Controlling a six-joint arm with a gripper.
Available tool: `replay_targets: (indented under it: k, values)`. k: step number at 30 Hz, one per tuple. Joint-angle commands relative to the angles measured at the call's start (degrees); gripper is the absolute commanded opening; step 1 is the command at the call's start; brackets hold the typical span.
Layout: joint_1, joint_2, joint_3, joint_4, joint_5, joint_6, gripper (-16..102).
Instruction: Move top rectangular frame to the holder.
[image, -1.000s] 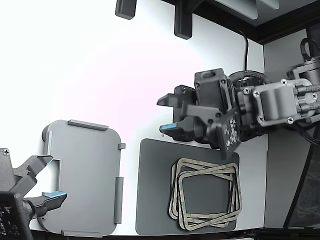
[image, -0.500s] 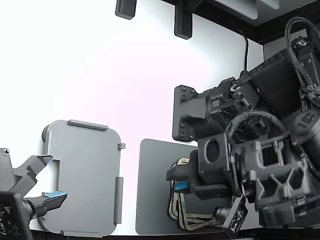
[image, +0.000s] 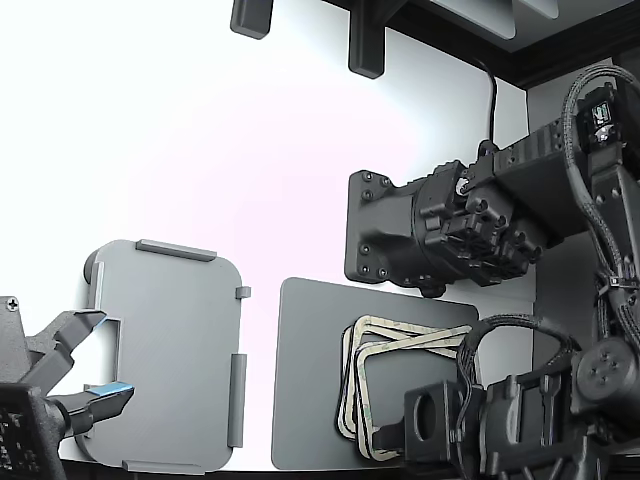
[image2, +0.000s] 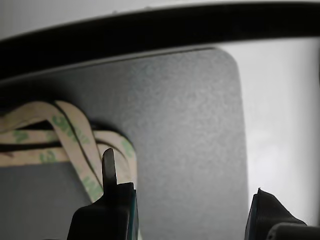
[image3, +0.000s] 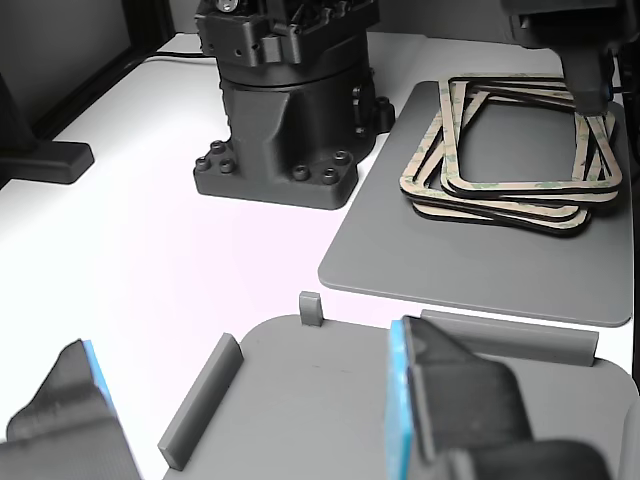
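Gripper (image2: 187, 200): jaws are held wide apart, nothing is gripped.
Top rectangular frame (image: 415, 392): is seen lying on the stack on the dark mat (image: 305, 380).
Holder (image: 170, 350): is seen well apart.
Risk: two frames may be lifted together, since the stack is uneven.

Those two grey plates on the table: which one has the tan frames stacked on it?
The darker flat grey mat, not the lighter grey tabbed holder, which lies bare.

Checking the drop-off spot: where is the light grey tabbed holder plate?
The light grey holder plate lies low on the exterior view's left, beside the dark grey mat.
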Motion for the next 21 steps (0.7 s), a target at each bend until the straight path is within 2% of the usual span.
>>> replay_targets:
  k: [1,3,7,10,12,13,21]
  values:
    - [0.4,-1.5,-3.3,0.7,-0.6,0.1,91]
    - [1.6,-2.5,-2.8,0.4,-0.3,1.0,83]
    - [3.2,-5.3,-3.3,1.3,-0.8,0.2,81]
    - [3.9,-7.2,-3.2,1.1,-1.8,-2.5,85]
    - [3.9,-8.3,-2.4,0.4,-3.3,-4.7,95]
    - [3.9,-8.5,-1.8,0.0,-3.7,-5.5,96]
    - [3.6,-8.1,3.4,-1.6,-3.3,-7.7,91]
